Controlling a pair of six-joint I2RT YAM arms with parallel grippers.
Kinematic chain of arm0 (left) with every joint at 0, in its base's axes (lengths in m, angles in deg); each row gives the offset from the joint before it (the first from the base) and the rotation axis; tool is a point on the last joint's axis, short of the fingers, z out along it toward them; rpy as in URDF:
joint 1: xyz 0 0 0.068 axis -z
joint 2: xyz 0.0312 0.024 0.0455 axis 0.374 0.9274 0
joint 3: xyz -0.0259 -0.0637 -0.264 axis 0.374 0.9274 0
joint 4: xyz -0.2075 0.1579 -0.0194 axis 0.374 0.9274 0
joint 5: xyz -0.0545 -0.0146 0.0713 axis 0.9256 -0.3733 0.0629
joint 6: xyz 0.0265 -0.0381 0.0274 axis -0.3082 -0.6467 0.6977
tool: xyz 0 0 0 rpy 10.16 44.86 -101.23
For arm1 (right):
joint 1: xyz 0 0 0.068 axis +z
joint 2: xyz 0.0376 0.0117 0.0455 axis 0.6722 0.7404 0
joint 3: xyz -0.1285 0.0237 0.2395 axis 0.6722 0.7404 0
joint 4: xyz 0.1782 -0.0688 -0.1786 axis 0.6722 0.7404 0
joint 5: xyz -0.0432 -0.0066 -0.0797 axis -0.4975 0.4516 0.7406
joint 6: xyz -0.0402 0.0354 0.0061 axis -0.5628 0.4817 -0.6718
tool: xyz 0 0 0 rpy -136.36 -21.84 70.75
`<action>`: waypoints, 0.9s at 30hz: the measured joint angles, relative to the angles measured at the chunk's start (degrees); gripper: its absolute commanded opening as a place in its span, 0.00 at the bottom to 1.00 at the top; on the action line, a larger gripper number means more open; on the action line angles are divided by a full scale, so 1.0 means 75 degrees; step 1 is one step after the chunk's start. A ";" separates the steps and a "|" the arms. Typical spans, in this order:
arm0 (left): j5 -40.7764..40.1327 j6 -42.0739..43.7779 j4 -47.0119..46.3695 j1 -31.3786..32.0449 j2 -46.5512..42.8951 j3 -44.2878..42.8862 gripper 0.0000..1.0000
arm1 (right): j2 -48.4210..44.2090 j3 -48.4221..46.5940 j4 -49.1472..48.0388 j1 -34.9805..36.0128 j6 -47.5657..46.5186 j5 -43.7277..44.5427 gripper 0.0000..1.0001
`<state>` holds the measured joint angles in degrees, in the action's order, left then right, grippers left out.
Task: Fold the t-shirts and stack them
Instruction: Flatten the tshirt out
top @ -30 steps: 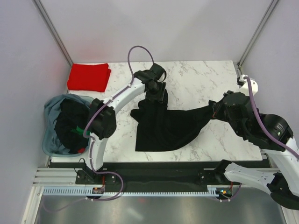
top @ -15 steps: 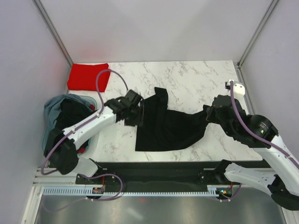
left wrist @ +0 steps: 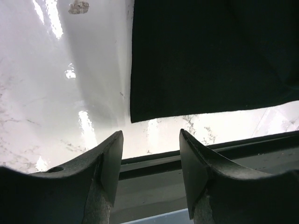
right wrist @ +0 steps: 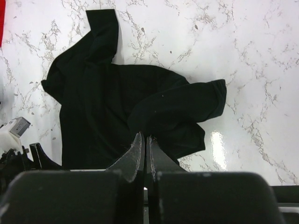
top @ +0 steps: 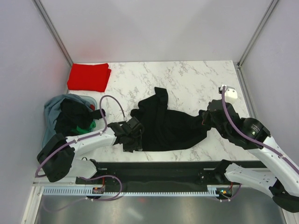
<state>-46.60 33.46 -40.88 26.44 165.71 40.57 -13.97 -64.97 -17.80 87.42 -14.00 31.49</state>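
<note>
A large black t-shirt [top: 163, 126] lies crumpled on the marble table [top: 196, 79], and shows in the right wrist view as the black shirt [right wrist: 98, 107]. My right gripper [top: 204, 119] is shut on the shirt's right part, and the cloth rises to the closed tips of the right gripper [right wrist: 145, 137]. My left gripper [top: 131, 140] hangs low by the shirt's near-left corner [left wrist: 140, 112]. In its own view the left gripper [left wrist: 150, 134] is open and nothing sits between its fingers. A folded red t-shirt [top: 88, 77] rests at the back left.
A grey-blue fabric tub [top: 50, 109] at the left edge holds black cloth [top: 70, 119] and green cloth [top: 87, 127]. The dark rail [top: 163, 170] runs along the table's near edge, just past the left gripper. Grey walls close in the back and both sides.
My left arm swung from the shirt's far end back to the near edge by its lower-left corner. My right gripper carried its hold on the cloth a little leftward, slackening the shirt.
</note>
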 measured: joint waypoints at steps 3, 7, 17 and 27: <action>-0.0012 -0.0152 -0.0303 0.0000 0.0178 0.0055 0.58 | -0.0085 0.0070 -0.0047 0.0000 0.0000 0.0000 0.00; -0.0117 -0.0338 -0.0562 0.0003 0.0341 0.0178 0.58 | -0.0146 0.0122 -0.0052 0.0000 0.0000 0.0000 0.00; -0.0495 -0.0644 -0.0621 0.0015 0.0318 0.0245 0.27 | -0.0198 0.0268 -0.0058 0.0000 -0.0003 0.0003 0.00; -0.1058 -0.0641 -0.0679 0.0017 0.0003 0.0175 0.02 | -0.0262 0.0341 -0.0050 0.0000 -0.0076 0.0055 0.00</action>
<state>-54.53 28.65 -45.97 26.57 165.73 41.88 -15.93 -62.41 -18.17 87.42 -14.57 31.91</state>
